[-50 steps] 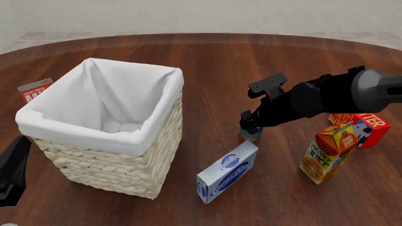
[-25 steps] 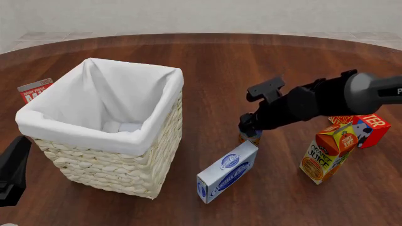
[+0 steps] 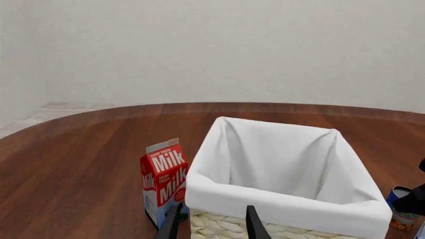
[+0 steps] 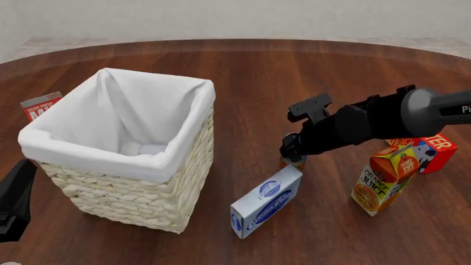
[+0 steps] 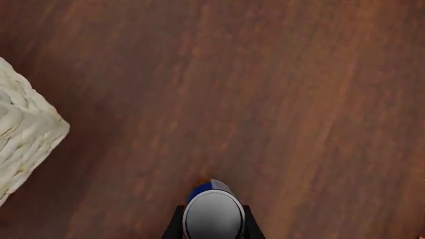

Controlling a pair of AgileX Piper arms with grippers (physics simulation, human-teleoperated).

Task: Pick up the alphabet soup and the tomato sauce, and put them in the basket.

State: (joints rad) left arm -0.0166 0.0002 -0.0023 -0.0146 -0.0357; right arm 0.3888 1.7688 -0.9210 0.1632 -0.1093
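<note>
Wicker and white cloth: one basket (image 4: 132,160) fills the left half of your front view, upright on the brown table (image 4: 257,77). One alphabet soup (image 5: 212,214) can stands at centre right of that view, right of the basket and just behind one blue-and-white box (image 4: 266,201). Your right gripper (image 4: 292,150) is down over it; in the right wrist view its fingers (image 5: 176,224) flank the silver top, but you cannot tell whether they grip. One orange juice carton (image 4: 384,179) and one red box (image 4: 429,151) sit at right. One milk carton (image 3: 162,179) stands beside the basket's far-left side. Your left gripper (image 3: 211,225), lower left, has its jaws parted, holding nothing.
</note>
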